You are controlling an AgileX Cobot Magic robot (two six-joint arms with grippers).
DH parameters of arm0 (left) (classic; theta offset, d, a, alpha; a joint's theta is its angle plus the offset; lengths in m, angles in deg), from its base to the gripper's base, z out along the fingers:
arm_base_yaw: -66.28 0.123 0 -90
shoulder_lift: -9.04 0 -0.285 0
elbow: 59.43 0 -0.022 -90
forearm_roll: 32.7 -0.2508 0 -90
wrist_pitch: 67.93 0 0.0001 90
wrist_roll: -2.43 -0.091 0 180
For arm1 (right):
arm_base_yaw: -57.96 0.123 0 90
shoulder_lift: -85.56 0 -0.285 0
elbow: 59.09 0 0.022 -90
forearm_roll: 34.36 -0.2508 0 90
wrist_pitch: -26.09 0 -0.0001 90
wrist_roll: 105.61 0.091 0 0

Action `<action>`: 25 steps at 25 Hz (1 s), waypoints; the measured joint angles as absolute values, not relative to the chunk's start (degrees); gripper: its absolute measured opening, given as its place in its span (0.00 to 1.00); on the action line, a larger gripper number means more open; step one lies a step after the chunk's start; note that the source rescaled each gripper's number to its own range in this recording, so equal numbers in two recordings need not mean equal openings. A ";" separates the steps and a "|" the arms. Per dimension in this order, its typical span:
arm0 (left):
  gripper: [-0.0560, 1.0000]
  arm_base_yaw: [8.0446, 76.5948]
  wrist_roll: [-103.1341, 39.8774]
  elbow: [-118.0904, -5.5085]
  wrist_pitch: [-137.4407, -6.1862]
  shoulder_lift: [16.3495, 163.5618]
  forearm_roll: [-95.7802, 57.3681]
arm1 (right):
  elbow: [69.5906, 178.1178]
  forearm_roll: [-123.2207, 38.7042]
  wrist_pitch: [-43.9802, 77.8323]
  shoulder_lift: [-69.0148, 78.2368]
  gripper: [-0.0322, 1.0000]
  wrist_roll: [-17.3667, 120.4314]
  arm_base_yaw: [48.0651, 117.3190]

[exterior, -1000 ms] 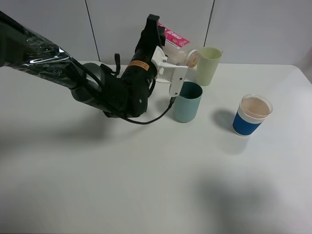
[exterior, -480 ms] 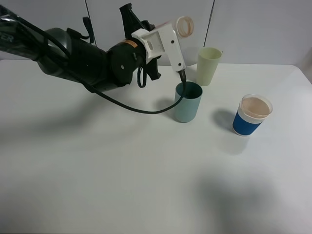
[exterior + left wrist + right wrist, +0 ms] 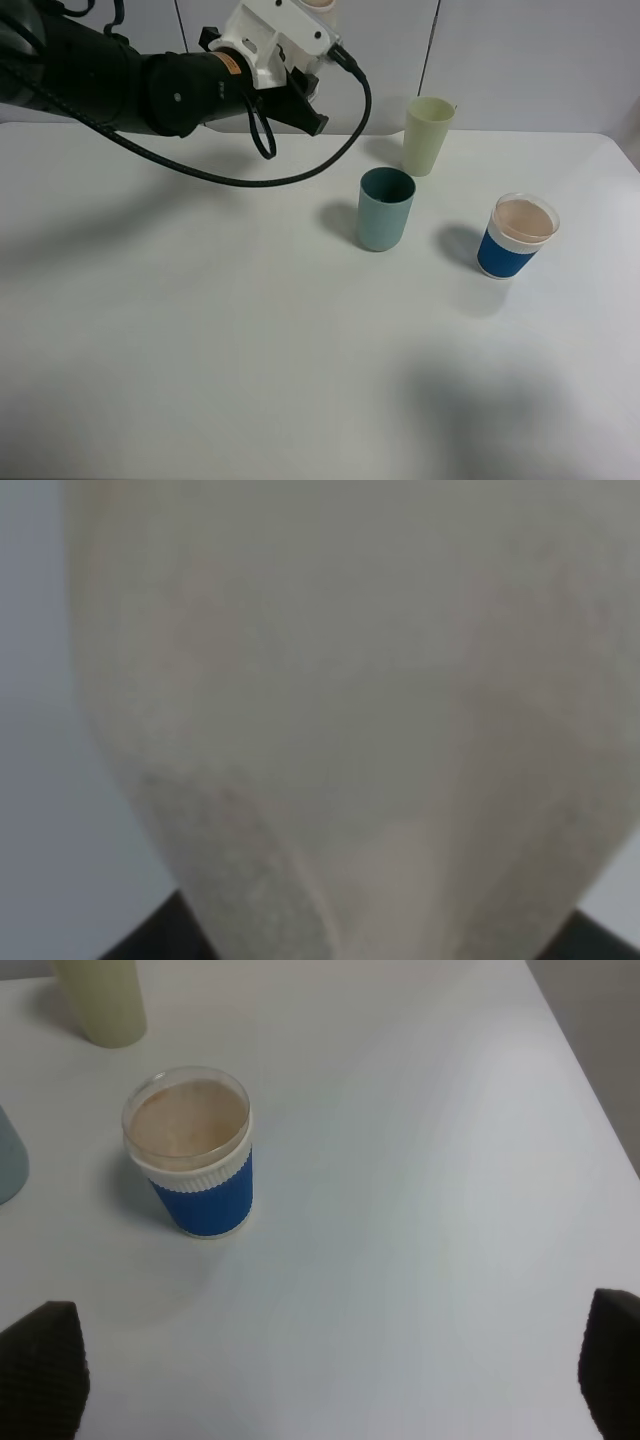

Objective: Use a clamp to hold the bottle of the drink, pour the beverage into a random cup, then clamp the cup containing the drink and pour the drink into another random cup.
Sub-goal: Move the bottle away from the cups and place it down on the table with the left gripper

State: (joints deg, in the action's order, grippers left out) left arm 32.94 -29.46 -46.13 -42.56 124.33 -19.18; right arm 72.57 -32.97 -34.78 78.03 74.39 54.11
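From the high view, a white matt bench [image 3: 200,350] fills the picture, its far edge along a pale panelled wall and its far right corner in sight. The whole near half and the left side lie open. The left arm [image 3: 110,80], bulky, black and glossy, hangs above the far left part of the bench, and a thick black cable [image 3: 367,100] loops beneath it. The left clamp [image 3: 285,22], in an angular white plastic housing, sits at the picture's top margin. Its black fingers are in sight below the housing, closed on the bottle, a pale part of which shows at the top margin.

The teal cup [image 3: 385,210], a plain smooth tumbler, stands upright right of the bench's middle, toward the far edge. It is dark inside and its contents cannot be made out. A pale yellow-green tumbler [image 3: 428,137] stands just behind it by the far edge, not touching. A blue-banded white cup [image 3: 517,237] stands nearer the right edge, pale brown inside.

In the left wrist view, a pale, blurred, rounded surface [image 3: 350,710] fills nearly everything; what it is cannot be told.

In the right wrist view, the right gripper [image 3: 325,1370] is spread wide, its dark fingertips [image 3: 40,1370] far apart with only bare bench between. The blue-banded cup shows a ribbed white collar and a clear rim. Open bench runs from it to the right edge
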 joint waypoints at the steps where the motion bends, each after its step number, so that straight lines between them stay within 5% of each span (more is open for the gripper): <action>1: 0.05 33.77 -25.07 -46.08 -43.94 123.86 -21.85 | 72.57 -32.97 -34.78 78.03 0.94 74.39 54.11; 9: 0.05 40.87 -2.05 -37.92 -42.88 120.20 -37.92 | 72.57 -32.97 -34.78 78.03 0.94 74.39 54.11; 25: 0.05 58.83 7.15 -16.23 -26.54 116.17 -43.85 | 72.57 -32.97 -34.78 78.03 0.94 74.39 54.11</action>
State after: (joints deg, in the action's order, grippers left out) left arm 58.83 7.15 -16.23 -26.54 116.17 -43.85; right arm 72.57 -32.97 -34.78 78.03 74.39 54.11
